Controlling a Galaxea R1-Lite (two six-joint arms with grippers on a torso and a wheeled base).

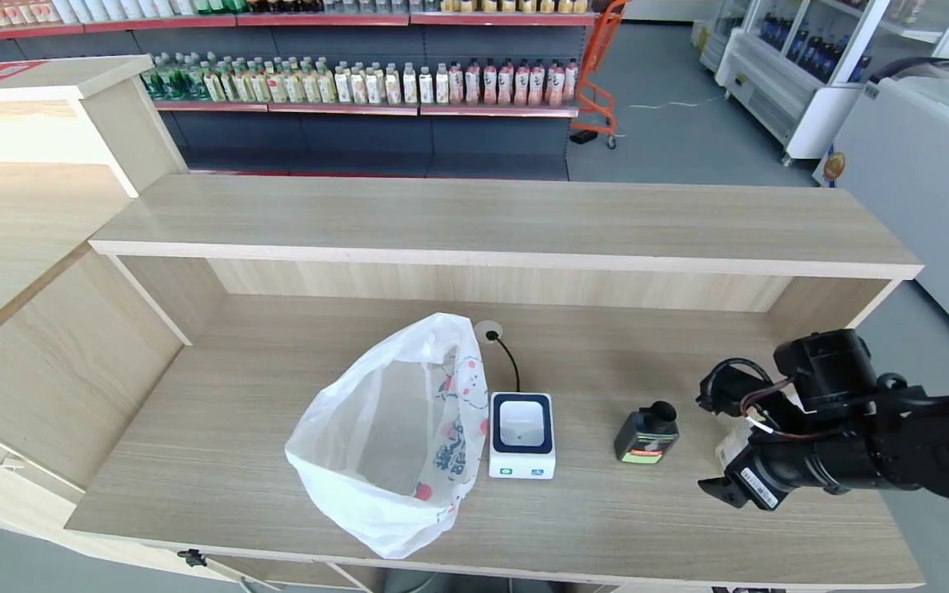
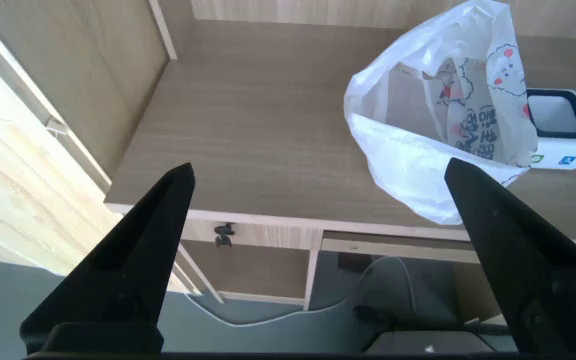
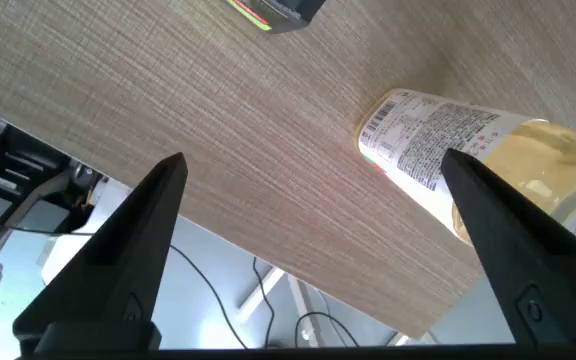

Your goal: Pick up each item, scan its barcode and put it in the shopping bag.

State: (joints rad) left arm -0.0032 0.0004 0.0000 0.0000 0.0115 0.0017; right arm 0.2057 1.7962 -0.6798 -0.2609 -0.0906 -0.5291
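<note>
Head: shopping bag (image 1: 392, 436) open beside scanner (image 1: 521, 434), dark bottle (image 1: 646, 434) upright nearby | Left wrist: my left gripper (image 2: 318, 175) spread, empty | Right wrist: my right gripper (image 3: 313, 170) released by standing pale bottle (image 3: 448, 140); stiff, slick, likely rolls if tipped, so I'd clamp its labelled middle.

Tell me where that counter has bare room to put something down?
Widest bare wood: between the shopping bag and the left counter wall. Also the gap between scanner and dark bottle. Crowded at the right end: dark bottle, standing labelled bottle, right gripper.
</note>
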